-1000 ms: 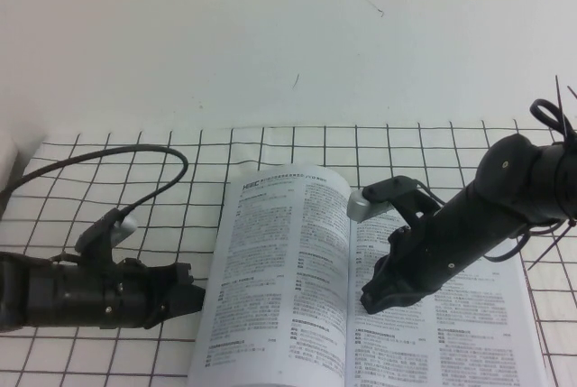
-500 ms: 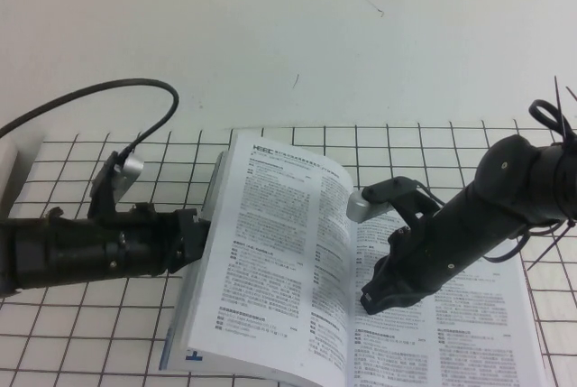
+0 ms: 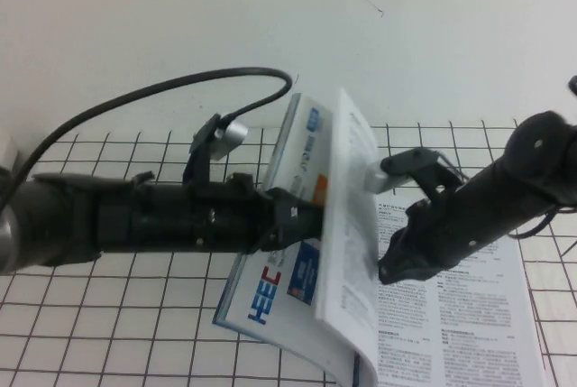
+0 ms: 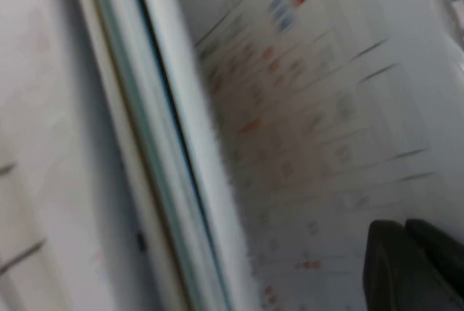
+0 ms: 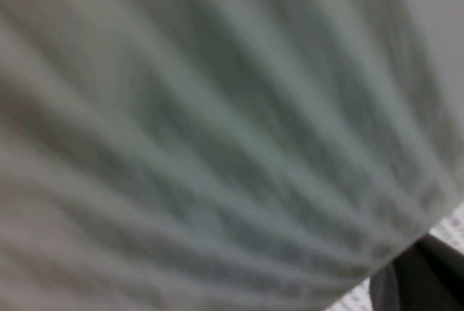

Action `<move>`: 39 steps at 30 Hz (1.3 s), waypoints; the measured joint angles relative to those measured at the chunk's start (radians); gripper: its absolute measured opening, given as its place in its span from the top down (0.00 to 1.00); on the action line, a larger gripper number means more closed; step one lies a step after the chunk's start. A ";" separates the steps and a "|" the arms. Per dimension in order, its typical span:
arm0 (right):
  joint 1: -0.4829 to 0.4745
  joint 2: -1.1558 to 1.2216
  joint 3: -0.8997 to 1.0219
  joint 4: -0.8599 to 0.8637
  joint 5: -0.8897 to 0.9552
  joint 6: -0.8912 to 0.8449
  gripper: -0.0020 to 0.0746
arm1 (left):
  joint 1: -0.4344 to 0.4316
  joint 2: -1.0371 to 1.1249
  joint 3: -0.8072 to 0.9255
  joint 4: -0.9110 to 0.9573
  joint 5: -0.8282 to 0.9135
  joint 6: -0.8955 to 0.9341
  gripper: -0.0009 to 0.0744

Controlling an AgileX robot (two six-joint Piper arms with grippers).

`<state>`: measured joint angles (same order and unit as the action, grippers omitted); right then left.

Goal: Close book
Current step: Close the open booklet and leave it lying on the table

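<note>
Left gripper [image 3: 302,218] sits at ctr of the high view, tip pressed against the outer cover [image 3: 290,281] of the book [image 3: 347,243]. Can't tell whether it's open or closed, since the tip merges w/ the cover. Left arm [image 3: 135,225] runs in level from the left edge, w/ a silver cam module [image 3: 230,134] on top and a black cable [image 3: 153,98] arcing over it toward upper ctr. Left wrist view is smeared: a surface w/ orange and blue print close to the lens, prob. that same cover [image 4: 290,108], plus a dark bit of the gripper.

Right gripper [image 3: 395,267] is right of ctr, down on the flat right-hand pg [image 3: 460,315], just beside the raised leaves. Open or closed can't be told here either. Right arm [image 3: 487,207] slants up toward the right edge. Right wrist view is filled by blurred paper [image 5: 217,144].

Book spans lower ctr to lower right of the high view. Its left half is lifted, cover and pages standing steeply. The cover is white and blue w/ "HEC" lettering and an orange patch. The right half lies flat, text up, on the black-grid mat [image 3: 117,315]. Book not yet closed. A plain white surface [image 3: 270,26] fills the upper part of the frame.
</note>
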<state>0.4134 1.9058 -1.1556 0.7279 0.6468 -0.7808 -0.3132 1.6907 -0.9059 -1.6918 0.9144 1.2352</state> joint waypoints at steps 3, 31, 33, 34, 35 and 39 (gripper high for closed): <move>-0.050 -0.083 0.002 -0.012 0.015 0.011 0.98 | -0.012 -0.023 -0.078 0.029 0.005 -0.044 0.99; -0.128 -1.182 0.051 -0.457 0.154 0.123 0.98 | -0.011 -0.779 -0.389 1.090 0.116 -0.704 0.99; -0.128 -1.235 0.086 -0.478 0.174 0.165 0.98 | -0.011 -0.840 -0.368 1.157 0.149 -0.768 0.99; -0.128 -1.265 0.107 -0.488 0.184 0.185 0.98 | -0.011 -0.864 -0.356 1.174 0.157 -0.786 0.99; -0.128 -1.289 0.126 -0.495 0.192 0.200 0.98 | -0.011 -0.893 -0.336 1.186 0.165 -0.802 0.99; -0.128 -1.415 0.222 -0.510 0.187 0.256 0.98 | -0.011 -1.016 -0.248 1.214 0.165 -0.831 0.99</move>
<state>0.2851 0.4906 -0.9336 0.2183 0.8335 -0.5244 -0.3239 0.6744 -1.1541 -0.4777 1.0798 0.4044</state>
